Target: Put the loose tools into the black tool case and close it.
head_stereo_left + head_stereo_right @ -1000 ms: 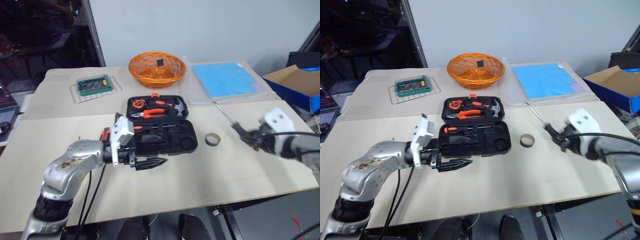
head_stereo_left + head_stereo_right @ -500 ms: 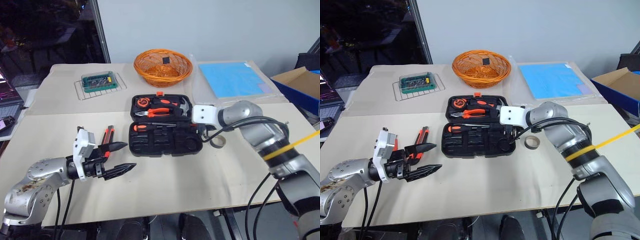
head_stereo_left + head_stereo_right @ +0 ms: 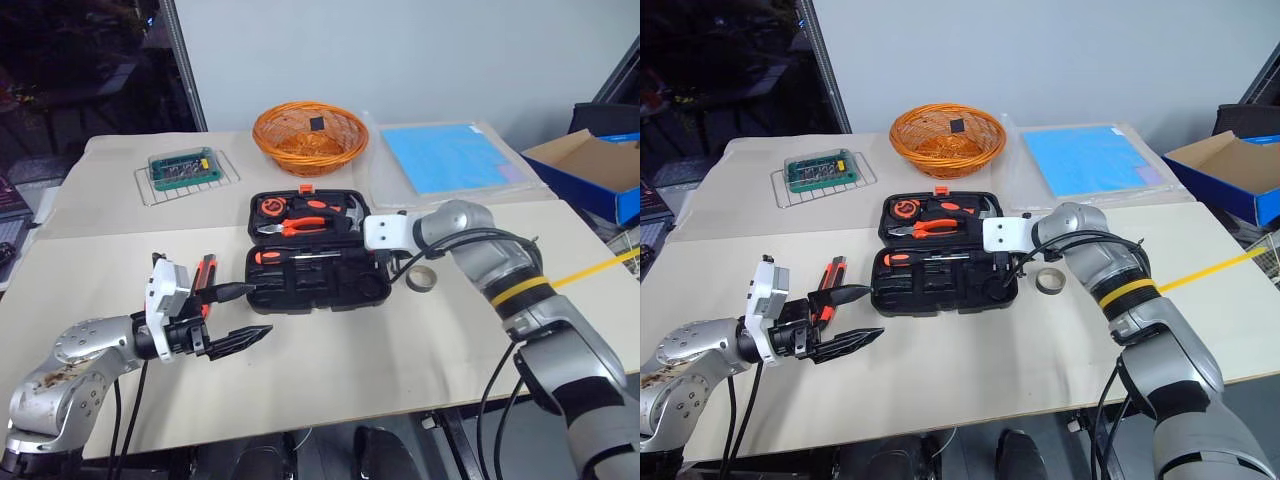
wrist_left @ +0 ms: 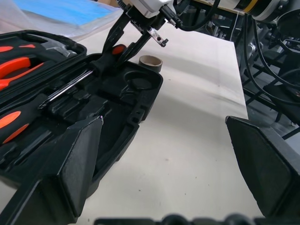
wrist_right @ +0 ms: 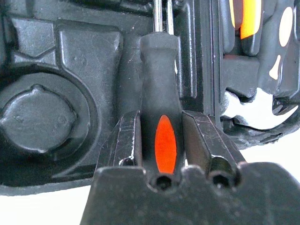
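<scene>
Left to right across the table (image 3: 330, 370): the left gripper (image 3: 240, 314) hovers low over the near left, fingers spread wide and empty, having drawn back leftward from the front edge of the case (image 3: 318, 280); partly behind its fingers, the utility knife (image 3: 206, 277) lies on the table just left of the case, not yet packed. The case lies open at centre, its rear half carrying pliers (image 3: 310, 222), hammer (image 3: 352, 211) and tape measure (image 3: 273, 209), its near half already seating a small orange-handled screwdriver (image 3: 268, 256). The right gripper (image 5: 161, 140), a second ago well off to the right with a long screwdriver (image 5: 159, 93) raised clear of the table, has swung in over the near half; its fingers are clamped on the black-and-orange handle, and the shaft runs along a moulded slot, apparently lying in it, though full seating cannot be confirmed. The tape ring (image 3: 421, 279) lies loose just right of the case. Judged stage: placing one long screwdriver; knife, ring and lid closure remain
</scene>
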Action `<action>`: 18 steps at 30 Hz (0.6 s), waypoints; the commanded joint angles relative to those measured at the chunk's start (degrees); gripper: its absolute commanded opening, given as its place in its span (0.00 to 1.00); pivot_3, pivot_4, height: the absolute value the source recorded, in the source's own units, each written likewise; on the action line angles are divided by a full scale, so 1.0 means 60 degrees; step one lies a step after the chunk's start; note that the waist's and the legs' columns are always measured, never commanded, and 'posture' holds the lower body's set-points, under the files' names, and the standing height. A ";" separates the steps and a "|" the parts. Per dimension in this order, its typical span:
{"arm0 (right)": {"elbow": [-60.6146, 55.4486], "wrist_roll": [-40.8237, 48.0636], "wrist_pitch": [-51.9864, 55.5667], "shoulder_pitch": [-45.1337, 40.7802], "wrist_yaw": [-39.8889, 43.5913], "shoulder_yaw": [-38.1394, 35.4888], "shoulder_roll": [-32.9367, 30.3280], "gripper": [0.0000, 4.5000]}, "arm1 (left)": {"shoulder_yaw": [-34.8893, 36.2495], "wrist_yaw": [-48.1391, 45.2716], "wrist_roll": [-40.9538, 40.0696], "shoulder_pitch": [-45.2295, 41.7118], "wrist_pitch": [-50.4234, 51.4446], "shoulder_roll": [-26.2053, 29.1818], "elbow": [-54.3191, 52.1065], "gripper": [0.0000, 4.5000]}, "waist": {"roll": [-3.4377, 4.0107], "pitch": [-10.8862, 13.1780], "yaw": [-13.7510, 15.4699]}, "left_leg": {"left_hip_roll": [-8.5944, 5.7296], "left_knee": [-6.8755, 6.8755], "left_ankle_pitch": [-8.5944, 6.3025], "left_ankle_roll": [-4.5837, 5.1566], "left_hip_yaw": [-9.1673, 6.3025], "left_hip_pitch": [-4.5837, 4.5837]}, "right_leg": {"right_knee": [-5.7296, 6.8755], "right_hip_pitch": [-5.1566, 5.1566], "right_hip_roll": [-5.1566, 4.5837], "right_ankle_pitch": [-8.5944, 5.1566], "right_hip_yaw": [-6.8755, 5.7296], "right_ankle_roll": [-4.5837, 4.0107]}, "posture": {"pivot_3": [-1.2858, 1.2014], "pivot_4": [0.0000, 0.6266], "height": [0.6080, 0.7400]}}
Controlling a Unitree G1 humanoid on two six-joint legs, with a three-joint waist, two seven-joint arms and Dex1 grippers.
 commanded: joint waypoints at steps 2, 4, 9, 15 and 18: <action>0.0374 -0.0047 -0.0031 -0.0086 0.0033 -0.0034 0.0598 0.21 | 0.0030 -0.0066 0.0141 -0.0017 -0.0395 0.0164 -0.0040 1.00 | -0.0002 -0.0001 -0.0121 | 0.0000 -0.0001 0.0003 -0.0006 0.0003 0.0016 | 0.0031 0.0001 0.0000 -0.0008 0.0004 -0.0011 | 0.52 0.24 1.00; 0.0376 0.0059 -0.0023 -0.0143 0.0046 -0.0199 0.0740 0.21 | 0.0067 -0.0078 0.0228 0.0013 -0.0486 0.0223 0.0077 1.00 | -0.0002 -0.0001 -0.0159 | 0.0002 -0.0004 0.0006 -0.0017 0.0005 0.0036 | 0.0060 -0.0001 0.0000 -0.0014 0.0009 -0.0010 | 0.52 0.24 1.00; 0.0094 0.0282 -0.0346 -0.0300 0.0050 -0.0503 0.1010 0.21 | 0.0137 -0.0067 0.0386 0.0050 -0.0696 0.0252 0.0382 1.00 | 0.0000 0.0002 -0.0181 | 0.0021 -0.0031 0.0024 -0.0049 0.0012 0.0059 | 0.0080 -0.0013 0.0017 -0.0049 0.0016 -0.0024 | 0.52 0.24 1.00; -0.0007 0.0312 -0.0324 -0.0362 0.0062 -0.0696 0.1209 0.21 | 0.0164 -0.0040 0.0306 0.0124 -0.0662 0.0239 0.0249 1.00 | 0.0005 0.0013 -0.0036 | 0.0010 -0.0055 0.0027 -0.0054 0.0011 0.0050 | 0.0076 -0.0023 0.0013 -0.0025 0.0020 -0.0058 | 0.52 0.24 1.00; 0.0070 0.0168 -0.0251 -0.0277 0.0256 -0.0570 0.1145 0.21 | 0.0168 -0.0031 0.0287 0.0148 -0.0654 0.0257 0.0214 1.00 | 0.0004 0.0015 -0.0021 | 0.0002 -0.0056 0.0021 -0.0047 0.0011 0.0040 | 0.0068 -0.0024 0.0006 -0.0029 0.0021 -0.0054 | 0.52 0.24 1.00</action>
